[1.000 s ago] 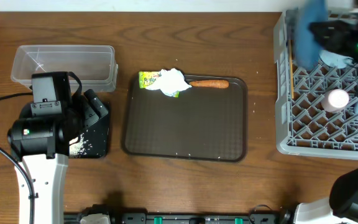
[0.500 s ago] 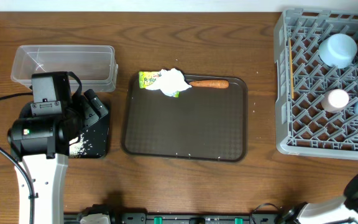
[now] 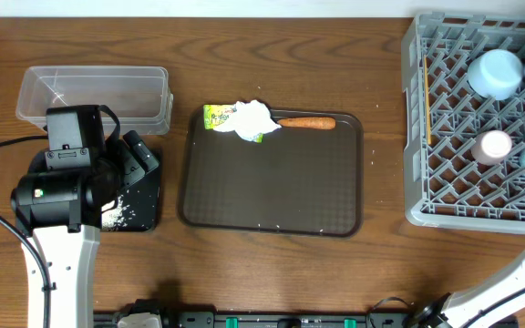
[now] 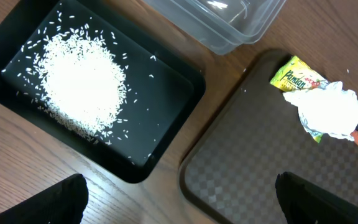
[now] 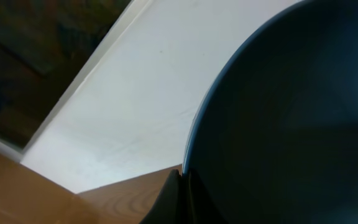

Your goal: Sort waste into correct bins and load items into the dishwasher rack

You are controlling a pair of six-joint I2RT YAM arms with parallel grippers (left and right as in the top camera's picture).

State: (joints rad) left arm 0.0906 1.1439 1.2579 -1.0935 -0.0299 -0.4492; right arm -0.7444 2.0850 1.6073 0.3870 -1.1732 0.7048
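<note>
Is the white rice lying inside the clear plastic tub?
No, the white rice lies heaped in the black tray, and the clear plastic tub stands beside that tray.

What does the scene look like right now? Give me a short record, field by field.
left gripper: jaws wide open, empty, above the far edge of the black tray
right gripper: jaws shut on the rim of the dark blue plate, outside the overhead view
black tray: holds white rice
clear tub: nothing visible inside
brown serving tray: wrapper, tissue, carrot along its far edge
rack: light blue bowl, white cup
</note>
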